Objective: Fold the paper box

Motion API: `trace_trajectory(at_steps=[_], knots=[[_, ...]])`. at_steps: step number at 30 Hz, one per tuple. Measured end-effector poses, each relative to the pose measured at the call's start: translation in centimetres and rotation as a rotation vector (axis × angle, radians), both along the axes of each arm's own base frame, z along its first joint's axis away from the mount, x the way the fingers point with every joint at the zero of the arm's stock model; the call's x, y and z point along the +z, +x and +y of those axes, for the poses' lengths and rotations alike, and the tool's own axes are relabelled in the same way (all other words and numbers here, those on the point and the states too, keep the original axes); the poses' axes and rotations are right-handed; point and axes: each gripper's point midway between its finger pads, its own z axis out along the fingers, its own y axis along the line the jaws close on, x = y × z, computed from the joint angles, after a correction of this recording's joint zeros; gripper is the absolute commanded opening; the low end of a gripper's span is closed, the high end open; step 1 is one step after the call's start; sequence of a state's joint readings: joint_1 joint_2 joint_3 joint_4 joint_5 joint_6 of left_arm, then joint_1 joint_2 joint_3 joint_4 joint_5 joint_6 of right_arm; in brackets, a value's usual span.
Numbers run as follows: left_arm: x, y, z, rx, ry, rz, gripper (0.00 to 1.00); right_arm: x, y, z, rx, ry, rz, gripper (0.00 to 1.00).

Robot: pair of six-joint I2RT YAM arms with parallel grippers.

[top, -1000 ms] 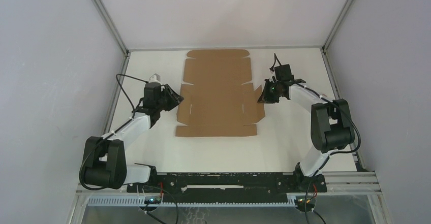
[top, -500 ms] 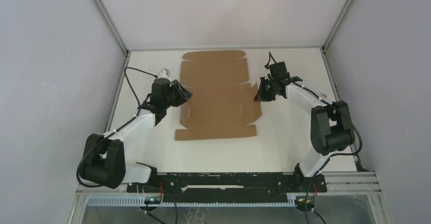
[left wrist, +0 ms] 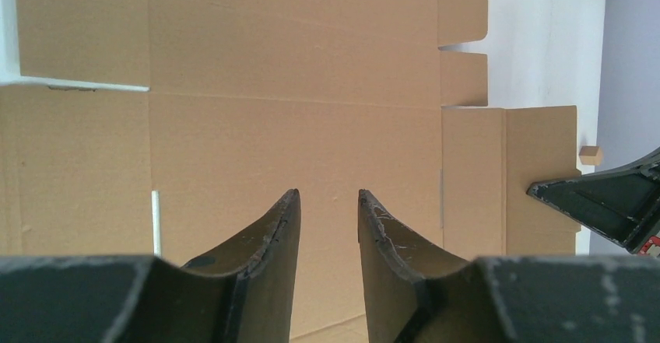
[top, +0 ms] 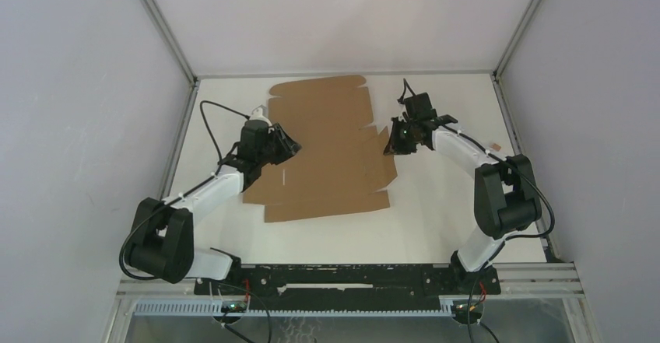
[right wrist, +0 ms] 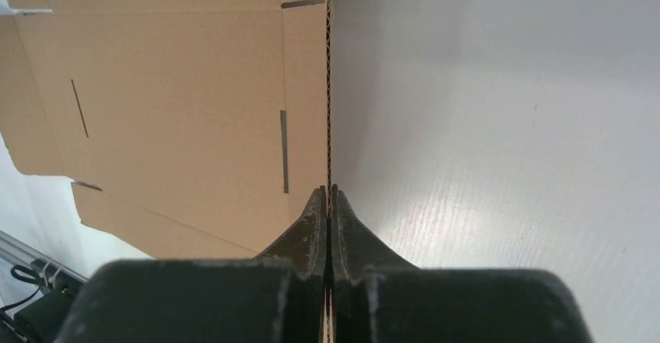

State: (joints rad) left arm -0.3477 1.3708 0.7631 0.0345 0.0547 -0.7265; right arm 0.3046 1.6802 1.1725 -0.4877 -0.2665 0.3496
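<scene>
Currently right gripper (right wrist: 328, 197) pinches raised right edge flap of paper box (top: 335, 156); left gripper (left wrist: 328, 203) part-spread, empty, above box's left panel.

The flat paper box (top: 331, 152) takes up the middle of the table (top: 436, 218), almost to the back wall (top: 342, 16). The left gripper (top: 289, 147) hangs over its left part, jaws apart. The right gripper (top: 391, 142) pinches the upturned right flap. There's open table along the near edge and out right, bar one tiny cardboard scrap (left wrist: 591, 155).
</scene>
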Motion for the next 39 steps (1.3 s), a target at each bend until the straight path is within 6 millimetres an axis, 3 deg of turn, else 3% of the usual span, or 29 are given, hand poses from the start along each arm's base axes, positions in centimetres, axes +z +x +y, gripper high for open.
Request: trace_trajectory(at_steps=[4,5,6,10,12,15,19,22,23,25,26,30,33,34,39], knots=[[-0.1,-0.1,0.2,0.007,0.009,0.004,0.39,-0.2,-0.1,-0.4,-0.006,-0.025,0.004,0.0],[-0.2,-0.2,0.3,0.01,0.015,0.01,0.4,-0.3,-0.1,-0.6,-0.01,-0.031,0.008,0.08],[-0.3,-0.4,0.5,0.013,0.025,0.019,0.4,-0.4,-0.2,-0.9,-0.013,-0.039,0.014,0.22],[0.7,-0.2,1.8,0.034,0.044,0.014,0.42,-1.0,-1.1,-2.4,-0.03,-0.061,0.024,0.54],[1.5,0.3,3.2,0.068,0.04,0.001,0.43,-1.3,-2.2,-3.7,-0.05,-0.07,0.038,0.58],[2.2,1.4,5.9,0.129,0.04,-0.014,0.44,-0.5,-2.3,-5.6,-0.087,-0.07,0.022,0.58],[3.3,3.6,8.4,0.171,0.02,-0.026,0.45,1.3,-0.4,-6.6,-0.117,-0.016,-0.029,0.55],[3.6,5.3,9.2,0.168,0.006,-0.032,0.39,2.6,1.9,-5.8,-0.09,0.038,-0.061,0.33],[3.4,5.7,9.4,0.166,-0.001,-0.028,0.3,3.1,2.9,-5.1,-0.07,0.062,-0.072,0.21],[2.8,6.5,9.9,0.169,-0.011,-0.015,0.07,3.8,5.1,-4.0,-0.042,0.102,-0.087,0.16],[2.3,6.7,10.1,0.175,-0.019,-0.003,0.01,3.8,6.1,-3.5,-0.029,0.114,-0.095,0.14],[-0.6,7.4,11.9,0.212,-0.015,0.081,0.0,2.8,9.1,-2.0,-0.003,0.127,-0.074,0.09],[-2.6,7.7,13.2,0.248,0.01,0.15,0.0,1.7,10.3,-1.3,0.001,0.105,-0.043,0.07],[-3.9,7.5,13.8,0.267,0.039,0.2,0.0,0.5,10.8,-1.0,-0.001,0.081,-0.018,0.07],[-5.6,7.5,14.4,0.28,0.076,0.254,0.0,-1.4,10.4,-1.3,-0.02,0.022,0.033,0.07]])
